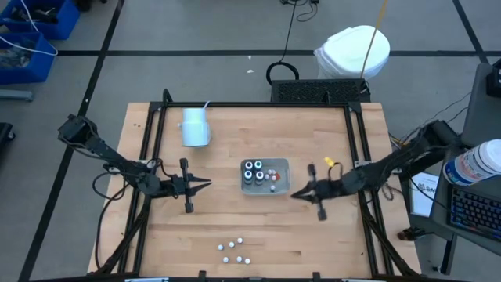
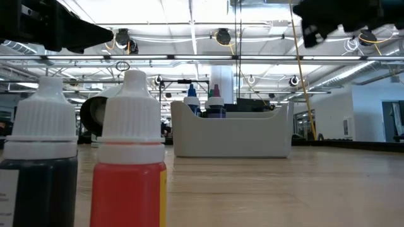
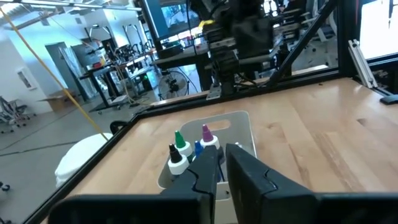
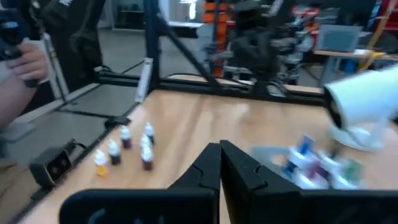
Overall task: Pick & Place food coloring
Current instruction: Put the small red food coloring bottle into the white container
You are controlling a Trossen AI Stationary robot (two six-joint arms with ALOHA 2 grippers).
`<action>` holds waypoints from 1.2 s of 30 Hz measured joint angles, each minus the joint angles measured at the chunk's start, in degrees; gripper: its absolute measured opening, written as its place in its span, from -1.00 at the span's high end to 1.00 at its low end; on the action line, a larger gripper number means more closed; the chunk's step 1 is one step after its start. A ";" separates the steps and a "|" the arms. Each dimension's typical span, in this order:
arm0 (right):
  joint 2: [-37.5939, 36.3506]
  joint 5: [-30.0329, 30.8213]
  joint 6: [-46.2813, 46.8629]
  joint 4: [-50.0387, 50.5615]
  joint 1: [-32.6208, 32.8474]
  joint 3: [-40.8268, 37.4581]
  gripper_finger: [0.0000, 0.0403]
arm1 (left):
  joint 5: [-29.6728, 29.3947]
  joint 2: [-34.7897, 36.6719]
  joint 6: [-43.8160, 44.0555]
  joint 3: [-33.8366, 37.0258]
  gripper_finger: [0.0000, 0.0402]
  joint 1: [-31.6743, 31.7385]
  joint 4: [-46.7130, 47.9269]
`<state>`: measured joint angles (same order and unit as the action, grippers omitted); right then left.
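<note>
Left of the grey tray [image 1: 264, 188] the left gripper [image 1: 205, 185] hovers empty, jaws a crack apart; its approach could topple the four dark bottles [image 1: 254, 171] standing inside. Right of the tray, the right gripper [image 1: 296, 193] is closed, empty. Six small bottles [image 1: 235, 251] cluster well below the tray.

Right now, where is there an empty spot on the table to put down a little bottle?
Bare wood lies between the white cup and the grey tray, and between the tray and the loose bottles near the front edge. The tray itself is crowded.
</note>
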<state>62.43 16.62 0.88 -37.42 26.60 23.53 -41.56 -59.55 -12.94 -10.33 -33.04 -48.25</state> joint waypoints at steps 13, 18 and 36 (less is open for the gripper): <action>37.26 -12.43 -4.90 12.62 -0.34 37.52 1.00 | 0.02 0.00 4.12 -0.02 0.85 0.00 0.90; 45.38 -12.29 -6.42 9.03 -0.42 41.68 1.00 | 0.03 0.00 4.25 -0.02 0.82 0.01 3.38; 54.53 -15.44 -4.57 -2.90 -1.76 41.66 0.42 | -0.04 0.00 3.79 -0.04 0.95 0.00 4.50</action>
<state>116.95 1.18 -3.68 -40.31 24.84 65.19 -41.60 -59.55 -9.15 -10.37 -33.03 -43.75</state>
